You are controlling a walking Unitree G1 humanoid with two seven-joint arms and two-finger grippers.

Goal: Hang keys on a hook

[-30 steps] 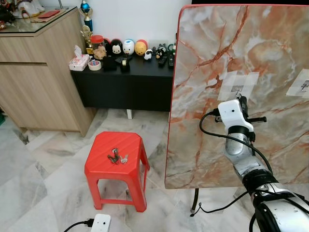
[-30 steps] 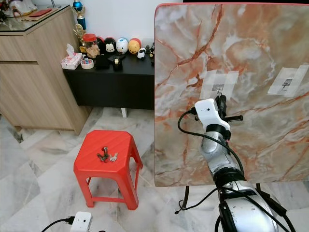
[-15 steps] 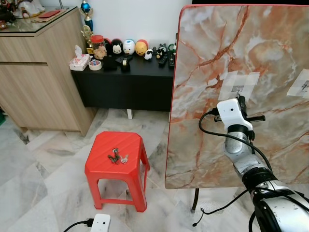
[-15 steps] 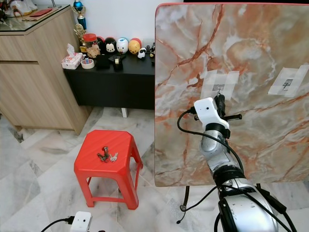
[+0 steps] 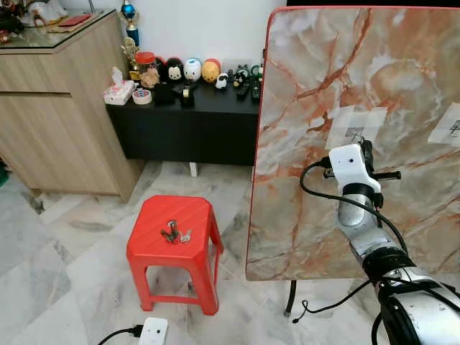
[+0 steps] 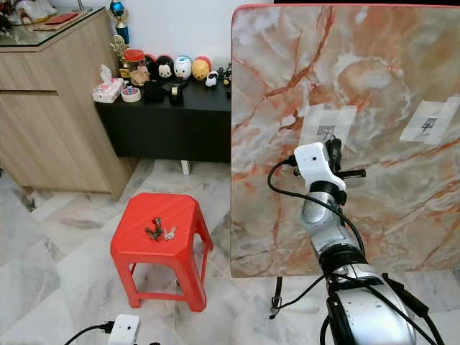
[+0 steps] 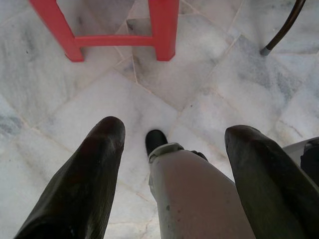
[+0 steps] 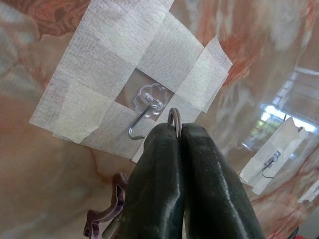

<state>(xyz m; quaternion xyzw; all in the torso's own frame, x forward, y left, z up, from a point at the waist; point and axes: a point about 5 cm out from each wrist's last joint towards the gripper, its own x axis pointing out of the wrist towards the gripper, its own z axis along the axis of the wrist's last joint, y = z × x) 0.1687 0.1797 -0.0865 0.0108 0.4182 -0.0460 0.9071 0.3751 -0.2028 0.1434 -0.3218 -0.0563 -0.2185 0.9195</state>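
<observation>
Right gripper (image 8: 178, 130) pinches key ring (image 8: 173, 116) just beside hook (image 8: 141, 118) (thin wire); misalignment risks ring glancing off, keys dropping.

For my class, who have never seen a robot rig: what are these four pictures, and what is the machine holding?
Two pictures come from the head of a walking robot, looking down. Its right gripper is raised to a marble-patterned board where a small hook is taped on. The right wrist camera shows the jaws shut on a key ring just beside that hook, not yet on it. The left wrist camera shows the idle left gripper, jaws open, over the floor. More keys lie on a red stool.
</observation>
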